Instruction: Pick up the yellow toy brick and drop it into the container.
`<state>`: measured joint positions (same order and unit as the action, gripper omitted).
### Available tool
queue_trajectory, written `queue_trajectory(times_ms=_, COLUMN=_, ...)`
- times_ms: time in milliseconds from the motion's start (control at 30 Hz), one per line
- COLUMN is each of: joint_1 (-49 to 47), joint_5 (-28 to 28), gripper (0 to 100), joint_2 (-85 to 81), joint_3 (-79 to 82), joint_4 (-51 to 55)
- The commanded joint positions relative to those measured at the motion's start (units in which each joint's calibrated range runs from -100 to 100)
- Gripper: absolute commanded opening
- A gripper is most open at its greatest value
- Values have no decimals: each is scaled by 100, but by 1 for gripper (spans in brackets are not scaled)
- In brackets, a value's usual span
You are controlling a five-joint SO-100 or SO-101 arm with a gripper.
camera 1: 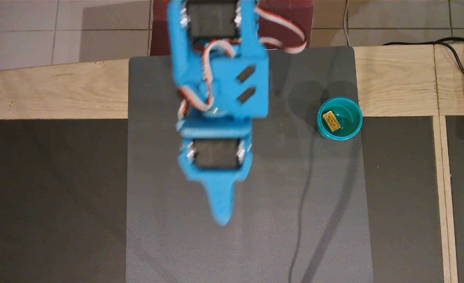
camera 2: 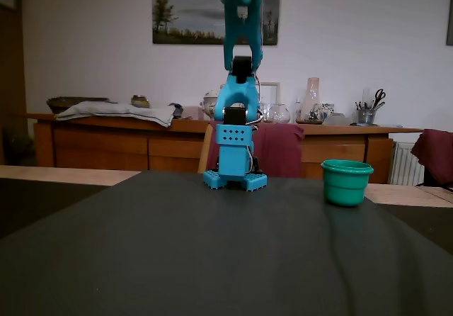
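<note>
One yellow toy brick (camera 1: 331, 120) sits in the container (camera 1: 353, 125) at 3 o'clock — job's done; my fingers (camera 1: 221, 212) look pressed together, empty.

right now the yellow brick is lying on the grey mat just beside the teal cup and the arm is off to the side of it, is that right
Not quite. The yellow brick is not on the grey mat; it lies inside the teal cup, on its bottom, as the overhead view shows. The rest holds: the arm is off to the side of the cup, well clear of it.
</note>
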<state>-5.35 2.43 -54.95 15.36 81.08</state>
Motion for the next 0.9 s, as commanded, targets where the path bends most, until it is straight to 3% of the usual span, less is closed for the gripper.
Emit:
queue_trajectory(times_ms=0, joint_1=5, joint_5=2, gripper=0, joint_2=-702, joint_3=802, joint_4=8)
queue_trajectory(times_ms=467, joint_1=59, joint_5=18, gripper=0, joint_2=-4311, joint_3=5016, joint_4=-818)
queue_trajectory(times_ms=767, joint_1=-11, joint_5=39, gripper=0, joint_2=-4370, joint_3=6000, joint_4=-871)
queue_trajectory(times_ms=867, joint_1=20, joint_5=39, gripper=0, joint_2=-4370, joint_3=6650, joint_4=-1387)
